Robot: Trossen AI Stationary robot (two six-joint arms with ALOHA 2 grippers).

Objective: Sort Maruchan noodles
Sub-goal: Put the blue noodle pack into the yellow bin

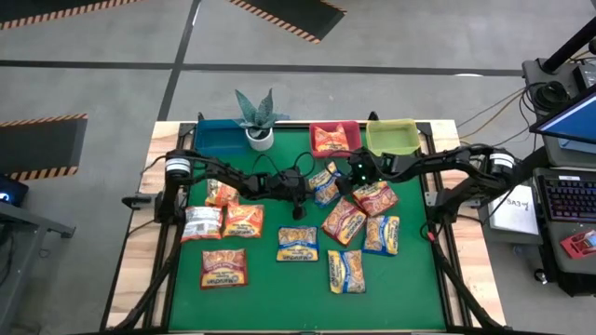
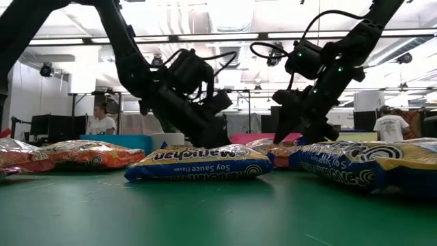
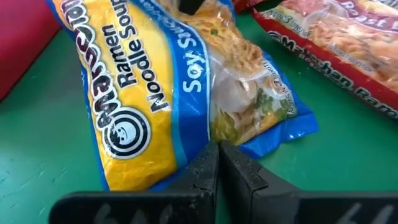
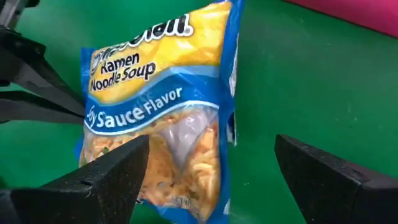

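You had both arms converging on one blue-and-yellow soy sauce packet (image 1: 325, 189) lying near the middle of the green table (image 1: 279, 288), just in front of the red bin (image 1: 335, 138). The left gripper (image 3: 217, 155) had its fingers pressed together, tips right at the packet's edge; from its wrist view I could not tell whether any film was caught between them. The right gripper (image 4: 211, 168) stood spread wide above the same packet, one finger over its body and the other off its side.

To do this step well, you wanted only one arm to own the pick. With the right fingers already straddling one edge of the packet, the left tips sat in their way, so the sensible move was to draw the left arm back toward 9 o'clock before lowering the right. A flat plastic packet gives little to bite on, so closing across the narrow width, low against the table, looked safest; a grab on the loose end seal would likely have let it slip or swing.

A maroon packet (image 1: 374, 197) lay just beside it at 3 o'clock, so the descent needed to stay clear of it. The blue bin (image 1: 222, 138) stood at 11 o'clock, the yellow-green bin (image 1: 391, 137) at 1 o'clock. The red bin already held a packet (image 1: 331, 140), which suggested blue packets belonged in the blue bin, a long carry across the left arm's side.
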